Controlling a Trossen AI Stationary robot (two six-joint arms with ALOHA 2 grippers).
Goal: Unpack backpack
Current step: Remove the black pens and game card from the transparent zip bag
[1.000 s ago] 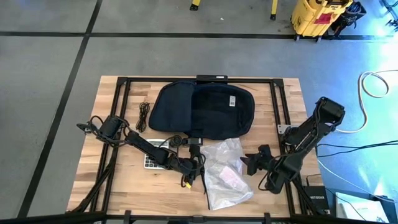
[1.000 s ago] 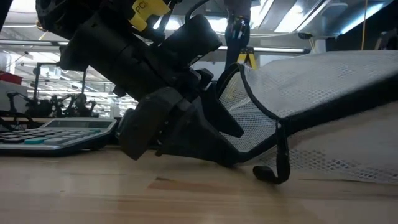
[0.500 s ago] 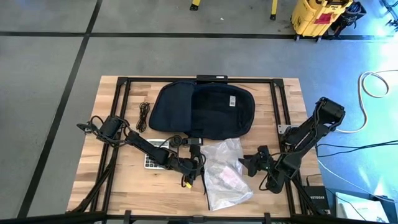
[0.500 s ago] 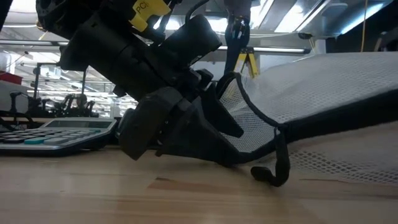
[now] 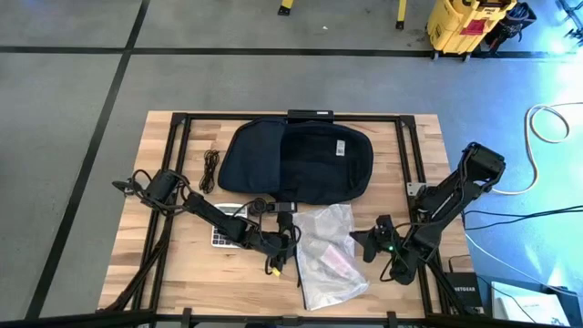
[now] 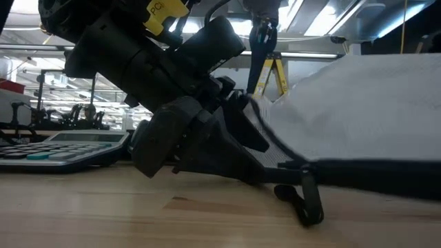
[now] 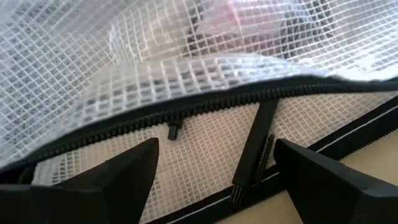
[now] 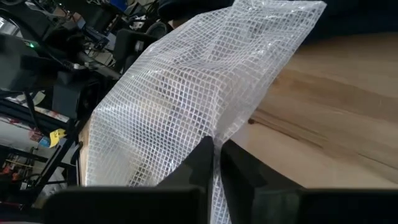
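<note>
The dark backpack (image 5: pixel 296 159) lies flat at the table's far middle, touched by neither gripper. In front of it lies a clear mesh plastic bag (image 5: pixel 330 260) with something pink inside. My left gripper (image 5: pixel 290 246) is open at the bag's left side, and the zipped edge (image 7: pixel 186 112) runs across between its fingers (image 7: pixel 214 168). My right gripper (image 5: pixel 360 242) is shut on the bag's right edge. My left gripper stands open around the bag's zipped edge; whether a finger touches it I cannot tell. My right gripper (image 8: pixel 216 158) pinches the bag's right edge (image 8: pixel 219 134) between its two fingers, coming low from the table's right. The plastic (image 8: pixel 186 93) rises from the fingers and spreads toward the left arm.
A calculator (image 5: pixel 223 237) lies under the left arm, near the bag's left side. A coiled dark cable (image 5: pixel 211 169) sits left of the backpack. Bare wood shows at the near left and to the right of the bag.
My right gripper has shut on the plastic bag's right edge. In the low view the bag's mesh wall has moved across the picture, and its black zipped edge and pull have sunk closer to the table.
</note>
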